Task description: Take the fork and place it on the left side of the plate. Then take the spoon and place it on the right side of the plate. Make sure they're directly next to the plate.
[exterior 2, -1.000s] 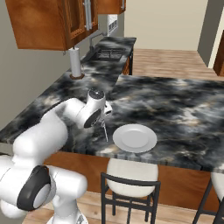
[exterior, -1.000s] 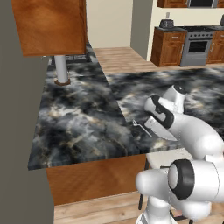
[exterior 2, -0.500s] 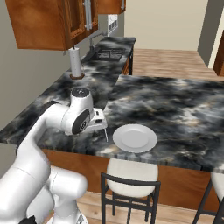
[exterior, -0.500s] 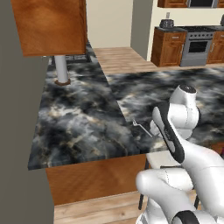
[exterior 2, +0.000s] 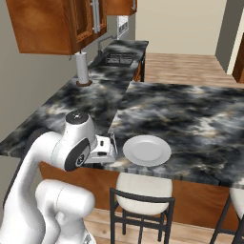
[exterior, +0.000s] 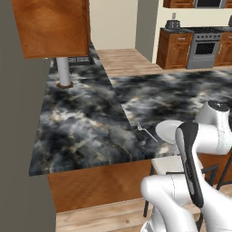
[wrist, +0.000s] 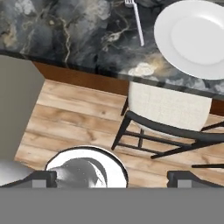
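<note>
Fork (wrist: 138,19) flat on the dark marbled counter (exterior: 81,118), just left of the white plate (wrist: 192,37) in the hand view — close beside the rim, whether touching cannot be told. In the left base view the fork (exterior: 147,132) lies near the counter's front edge, by the plate (exterior: 168,130). Right base view: plate (exterior 2: 147,150) above a cream-seated stool (exterior 2: 143,188), gripper (exterior 2: 113,144) low at the counter edge just left of the plate. Finger tips (wrist: 43,178) stand wide apart in the hand view, nothing between them. Paper towel roll stands far back on the counter.
</note>
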